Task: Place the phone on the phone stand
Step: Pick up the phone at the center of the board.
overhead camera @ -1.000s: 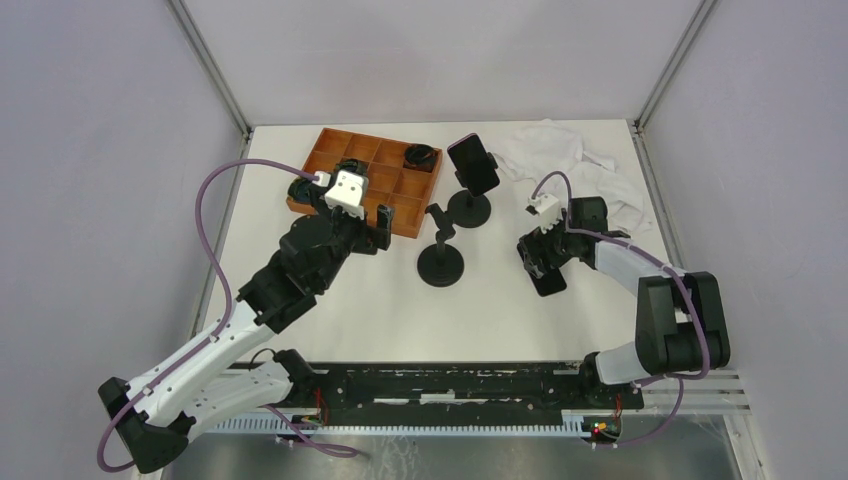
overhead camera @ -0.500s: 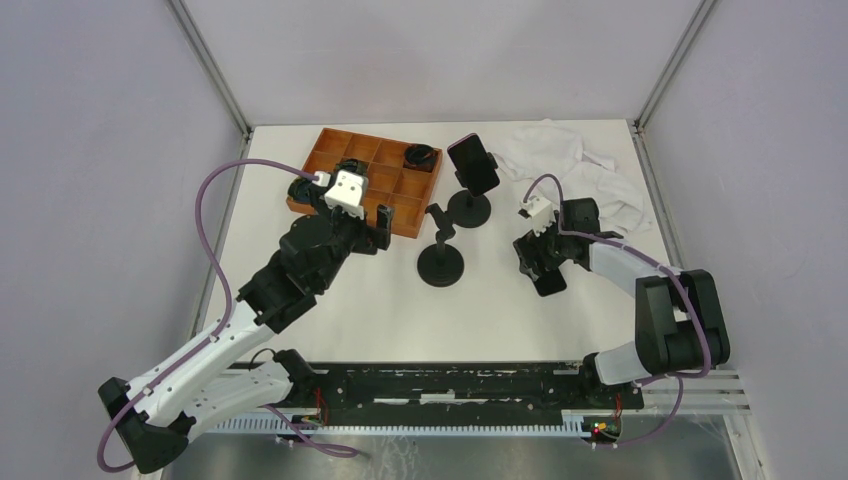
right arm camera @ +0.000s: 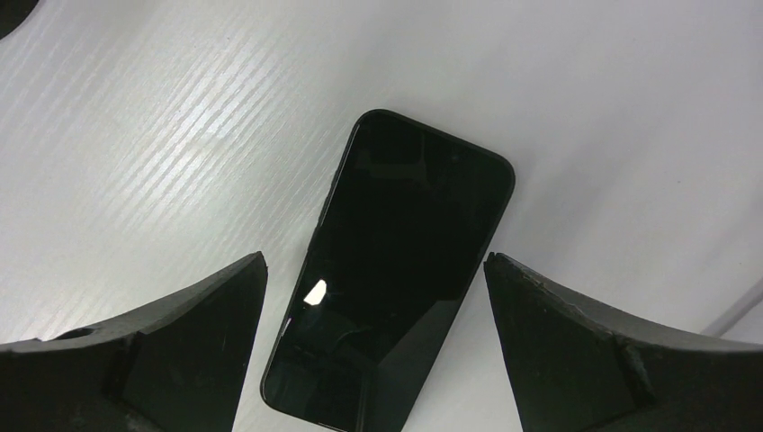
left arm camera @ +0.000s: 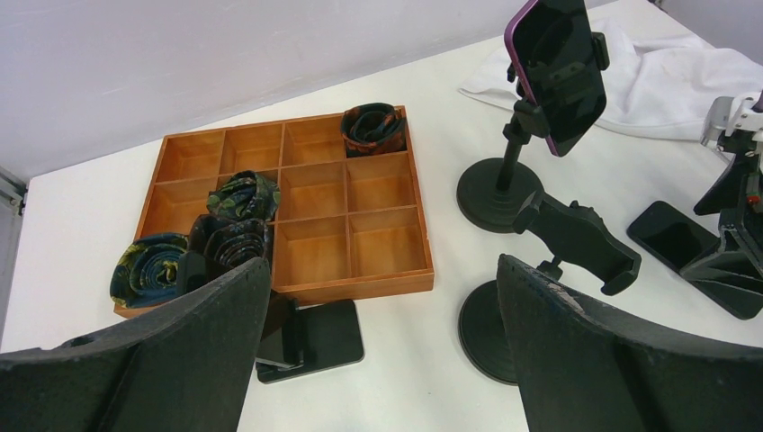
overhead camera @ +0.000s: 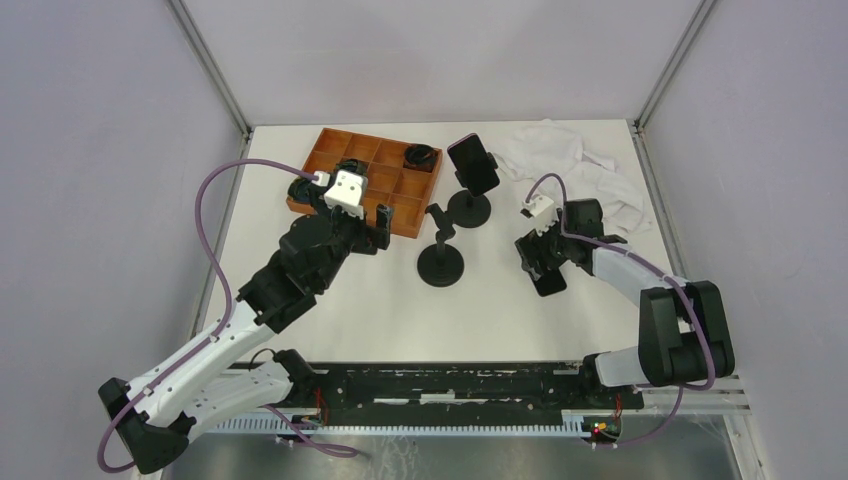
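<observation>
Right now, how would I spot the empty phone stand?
Find the brown wooden tray at the far left. Just right of it stand two black round-based stands. The empty stand is the one nearer the arms; its neighbour already holds a purple-edged phone.

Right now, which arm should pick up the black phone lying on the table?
The right arm. Its open claw hangs right above the black phone, one finger on each side. The left claw is open too, but it sits by the wooden tray, far from that phone.

Had white links, black joints on left arm (overhead camera: pixel 215 350) and right arm (overhead camera: pixel 625 268); trailed purple cables (overhead camera: pixel 200 210); bore white wrist blocks (overhead camera: pixel 347 190).
</observation>
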You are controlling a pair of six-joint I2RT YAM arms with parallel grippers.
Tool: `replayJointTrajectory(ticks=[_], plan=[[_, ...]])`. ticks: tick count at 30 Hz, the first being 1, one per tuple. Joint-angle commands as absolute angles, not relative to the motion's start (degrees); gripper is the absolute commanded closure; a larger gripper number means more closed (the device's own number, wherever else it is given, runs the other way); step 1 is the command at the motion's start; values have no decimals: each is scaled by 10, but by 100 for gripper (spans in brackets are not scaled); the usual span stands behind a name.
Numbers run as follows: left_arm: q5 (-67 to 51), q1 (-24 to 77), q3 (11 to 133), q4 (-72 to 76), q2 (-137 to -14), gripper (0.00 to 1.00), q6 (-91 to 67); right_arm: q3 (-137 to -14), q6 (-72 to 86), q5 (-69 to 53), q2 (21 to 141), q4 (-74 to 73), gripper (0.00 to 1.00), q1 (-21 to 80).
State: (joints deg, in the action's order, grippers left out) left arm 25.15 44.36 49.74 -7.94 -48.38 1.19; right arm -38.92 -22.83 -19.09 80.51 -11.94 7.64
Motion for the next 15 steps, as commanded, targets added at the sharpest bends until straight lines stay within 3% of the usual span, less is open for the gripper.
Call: replayJointTrajectory(ticks=[1,15], plan=[[254,440,497,-54,-479,0,36,-385,-229,-171,787,-90,2,70],[253,439,497,-54,-479,0,36,-382,-218,-161,807,-86,2,68]])
